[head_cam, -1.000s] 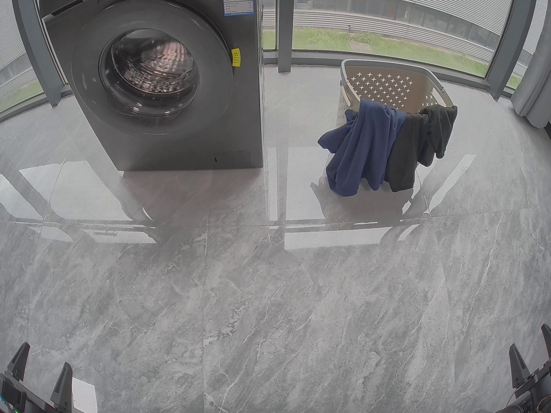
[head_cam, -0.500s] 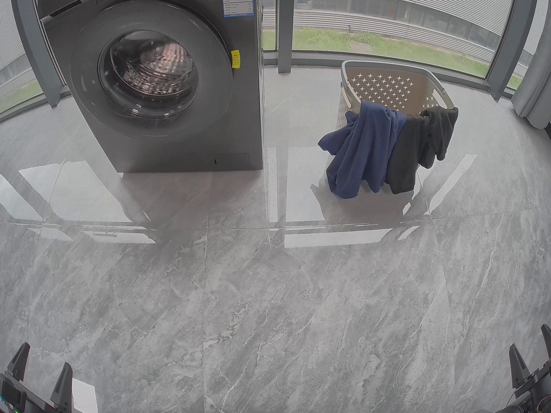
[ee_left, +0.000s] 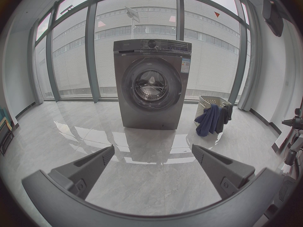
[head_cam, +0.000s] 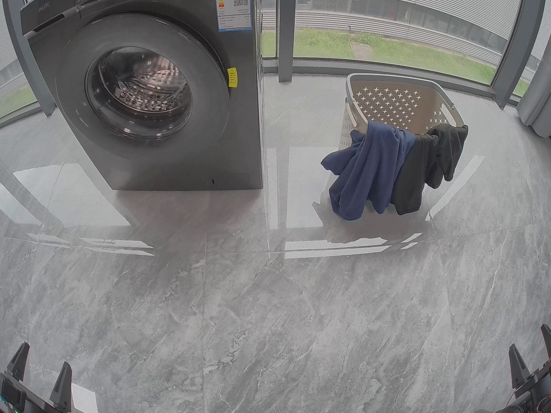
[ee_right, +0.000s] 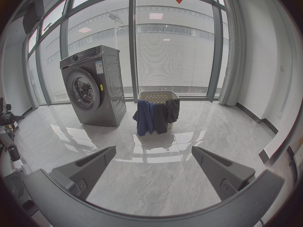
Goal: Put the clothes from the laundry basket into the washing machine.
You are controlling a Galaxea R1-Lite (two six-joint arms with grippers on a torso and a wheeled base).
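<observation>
The clothes are hanging over the near rim of the beige perforated plastic laundry basket (head_cam: 396,77). A blue long-sleeved garment (head_cam: 367,170) is draping down the outer wall on the washer side, and a dark grey garment (head_cam: 427,164) is hanging just beside it, the two touching. Draped outside the rim in this way, both are offering loose folds to a pincer without a reach into the basket. Neither has been lifted yet.

The basket is standing toward the far edge of the floor, by the glazing, apart from the dark grey front-loading washing machine (head_cam: 229,116), which is sitting toward the far left corner. The drum (head_cam: 138,92) is showing through the round port. Whether door glass is covering it cannot be told.

The left gripper (ee_left: 152,146) and the right gripper (ee_right: 153,147) are hovering high over the near edge of the floor, well apart from basket and machine. Both are holding their fingers spread and are gripping nothing. In my judgement, an approach to the basket is needed first.

The glossy grey marble-patterned tile floor (head_cam: 275,316) is reflecting the window light. Floor-to-ceiling windows (head_cam: 390,24) are enclosing the far side, with a pale curtain (head_cam: 536,98) at the right.
</observation>
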